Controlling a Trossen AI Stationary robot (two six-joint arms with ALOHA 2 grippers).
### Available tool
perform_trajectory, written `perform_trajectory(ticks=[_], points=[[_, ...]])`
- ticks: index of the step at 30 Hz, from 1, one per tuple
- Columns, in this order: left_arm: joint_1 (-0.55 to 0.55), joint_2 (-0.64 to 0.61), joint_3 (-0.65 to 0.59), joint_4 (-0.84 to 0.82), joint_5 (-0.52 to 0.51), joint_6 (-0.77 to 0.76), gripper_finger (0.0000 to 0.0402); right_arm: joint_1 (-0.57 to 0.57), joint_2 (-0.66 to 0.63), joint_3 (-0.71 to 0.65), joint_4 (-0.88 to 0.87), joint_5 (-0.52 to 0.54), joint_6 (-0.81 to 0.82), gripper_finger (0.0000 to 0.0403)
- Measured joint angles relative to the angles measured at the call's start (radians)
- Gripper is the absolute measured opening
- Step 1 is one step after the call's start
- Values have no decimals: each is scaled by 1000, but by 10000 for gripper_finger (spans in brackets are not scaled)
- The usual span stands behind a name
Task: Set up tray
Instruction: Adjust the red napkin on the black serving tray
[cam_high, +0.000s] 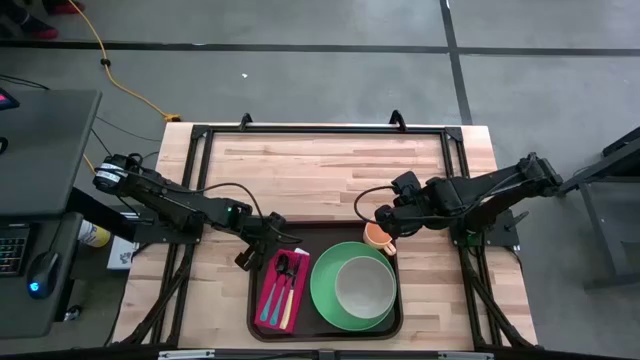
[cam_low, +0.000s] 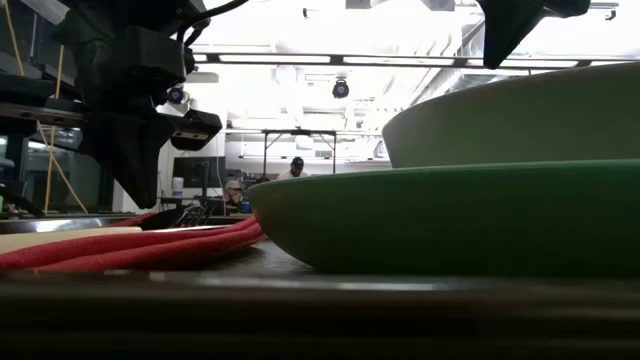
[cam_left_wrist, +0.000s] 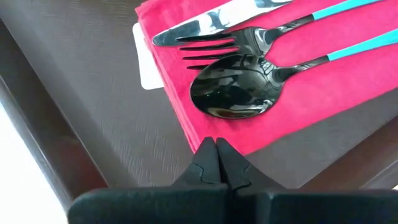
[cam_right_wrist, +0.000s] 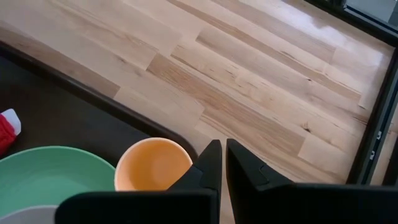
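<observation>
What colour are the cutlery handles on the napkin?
Cream on the knife; turquoise on the fork and spoon, clearest in the left wrist view.

Evenly and brightly lit from overhead in the high view; only faint, soft shadows under the arms on the table. Strongly backlit in the low view: ceiling lights blown out to white, foreground left dim, near surfaces out of focus. Sharp mirror glare on the spoon in the left wrist view, one corner washed out white. Broad soft sheen across the wood in the right wrist view.
</observation>
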Motion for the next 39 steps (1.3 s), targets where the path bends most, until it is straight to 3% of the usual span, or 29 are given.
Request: perform_trajectory(ticks=[39], points=[[0, 134, 3, 67, 35, -8, 8, 0, 0, 0, 20, 7, 1, 0]])
